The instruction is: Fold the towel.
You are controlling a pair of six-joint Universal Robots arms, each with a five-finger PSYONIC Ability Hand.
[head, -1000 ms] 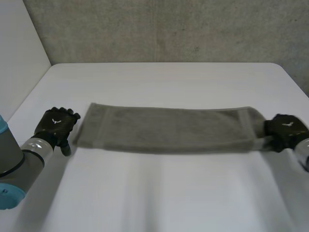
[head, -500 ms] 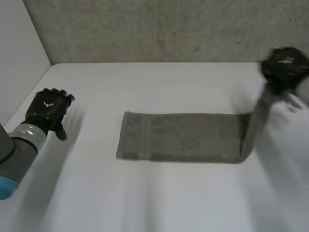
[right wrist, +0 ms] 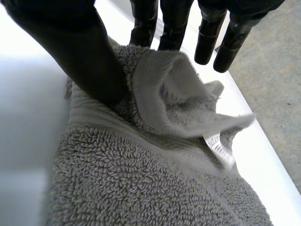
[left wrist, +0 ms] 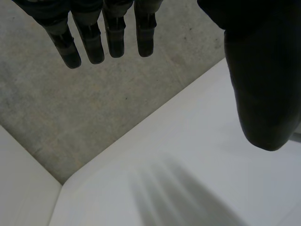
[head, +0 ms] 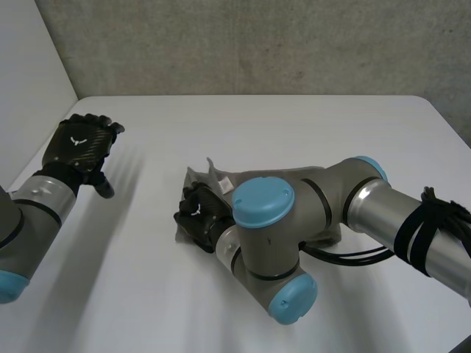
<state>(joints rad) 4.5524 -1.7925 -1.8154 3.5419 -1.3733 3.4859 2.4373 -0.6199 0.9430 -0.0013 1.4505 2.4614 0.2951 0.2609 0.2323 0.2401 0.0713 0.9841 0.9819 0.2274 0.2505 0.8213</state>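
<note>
The grey towel (head: 208, 179) lies in the middle of the white table (head: 294, 125), folded over on itself, with my right arm covering most of it. My right arm reaches across to the towel's left end, where my right hand (head: 197, 213) rests. In the right wrist view the thumb (right wrist: 80, 52) presses on the towel (right wrist: 141, 188) while the fingers (right wrist: 174, 23) stand straight and apart from it. A loose, bunched corner with a white label (right wrist: 217, 146) lies between them. My left hand (head: 81, 147) hovers over the table's left side, its fingers (left wrist: 94, 37) straight and holding nothing.
A grey concrete wall (head: 257, 44) runs behind the table's far edge, and a white wall (head: 22, 88) stands at the left. My right arm's elbow joints (head: 265, 243) lie low over the table in front of the towel.
My right hand has carried the towel's right end up and across to the left end, folding the towel over, and its fingers have loosened. My left hand has stayed open and lifted higher.
</note>
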